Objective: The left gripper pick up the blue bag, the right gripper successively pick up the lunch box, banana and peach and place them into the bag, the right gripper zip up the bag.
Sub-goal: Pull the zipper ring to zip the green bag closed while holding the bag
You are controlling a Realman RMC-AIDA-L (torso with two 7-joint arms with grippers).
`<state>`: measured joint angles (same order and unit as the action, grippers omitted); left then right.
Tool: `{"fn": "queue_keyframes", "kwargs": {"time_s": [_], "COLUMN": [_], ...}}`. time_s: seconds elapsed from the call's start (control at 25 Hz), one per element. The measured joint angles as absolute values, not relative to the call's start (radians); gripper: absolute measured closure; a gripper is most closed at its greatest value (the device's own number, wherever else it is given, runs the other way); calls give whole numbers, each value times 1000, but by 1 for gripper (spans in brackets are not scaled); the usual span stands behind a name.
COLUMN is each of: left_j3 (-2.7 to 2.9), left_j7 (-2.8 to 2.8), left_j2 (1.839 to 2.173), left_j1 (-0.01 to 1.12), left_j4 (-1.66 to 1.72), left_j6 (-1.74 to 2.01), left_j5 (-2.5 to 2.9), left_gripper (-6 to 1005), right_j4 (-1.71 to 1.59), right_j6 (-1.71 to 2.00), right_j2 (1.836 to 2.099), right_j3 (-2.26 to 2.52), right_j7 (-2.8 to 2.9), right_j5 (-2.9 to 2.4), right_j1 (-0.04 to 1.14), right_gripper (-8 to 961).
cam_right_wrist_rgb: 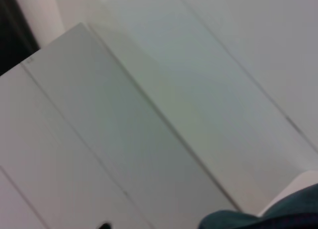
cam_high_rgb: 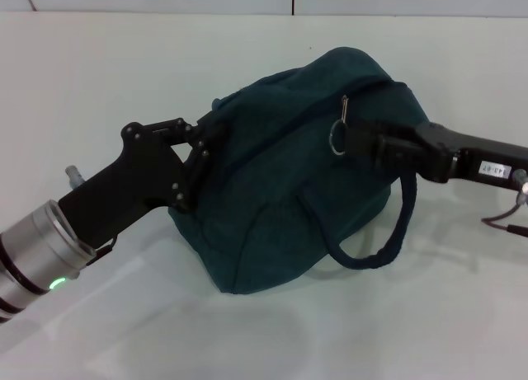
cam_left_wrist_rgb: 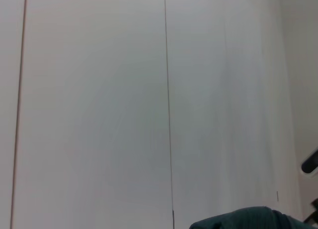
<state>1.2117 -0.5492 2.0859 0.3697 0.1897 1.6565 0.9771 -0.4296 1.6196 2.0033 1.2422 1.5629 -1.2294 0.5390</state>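
Observation:
The blue bag [cam_high_rgb: 289, 190] lies tilted in mid-table with its top seam closed. My left gripper [cam_high_rgb: 200, 153] comes in from the lower left on its silver wrist and is shut on the bag's left edge. From the right, my right gripper [cam_high_rgb: 353, 139] reaches the bag's upper right, its tips part open near the metal ring pull [cam_high_rgb: 337, 138] of the zipper. One rope handle [cam_high_rgb: 396, 232] hangs down on the bag's right side. A corner of the blue bag [cam_left_wrist_rgb: 243, 220] shows in the left wrist view, and a strip of the bag [cam_right_wrist_rgb: 278, 218] in the right wrist view. Lunch box, banana and peach are hidden.
The white table [cam_high_rgb: 412, 330] stretches around the bag. A red cable [cam_high_rgb: 503, 225] trails beside the right arm at the far right. The wall panels [cam_left_wrist_rgb: 99, 114] fill the left wrist view.

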Motion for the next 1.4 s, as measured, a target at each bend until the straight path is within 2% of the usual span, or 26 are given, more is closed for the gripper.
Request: {"fn": "queue_keyframes", "kwargs": {"time_s": [0.28, 0.56, 1.08, 1.4], "left_j3": [1212, 1212, 1212, 1212], "left_j7": [-549, -548, -548, -548], "left_j2": [2086, 2086, 2086, 2086], "left_j1": [368, 368, 370, 370], "left_j4": [186, 186, 189, 190], "left_j6": [1660, 1661, 1661, 1661], "left_j5": [977, 977, 977, 977], "left_gripper": [951, 951, 951, 951], "right_j4": [-430, -421, -416, -414], "right_j6": [1671, 1656, 1668, 1633], "right_j2": [1999, 2010, 2014, 2019], "right_j3": [1243, 1228, 1223, 1223], "right_j7": [1570, 1566, 1572, 1572], "right_j5": [-1249, -1242, -1232, -1213], "right_j1": [540, 537, 546, 544], "right_gripper": [438, 441, 473, 630]}}
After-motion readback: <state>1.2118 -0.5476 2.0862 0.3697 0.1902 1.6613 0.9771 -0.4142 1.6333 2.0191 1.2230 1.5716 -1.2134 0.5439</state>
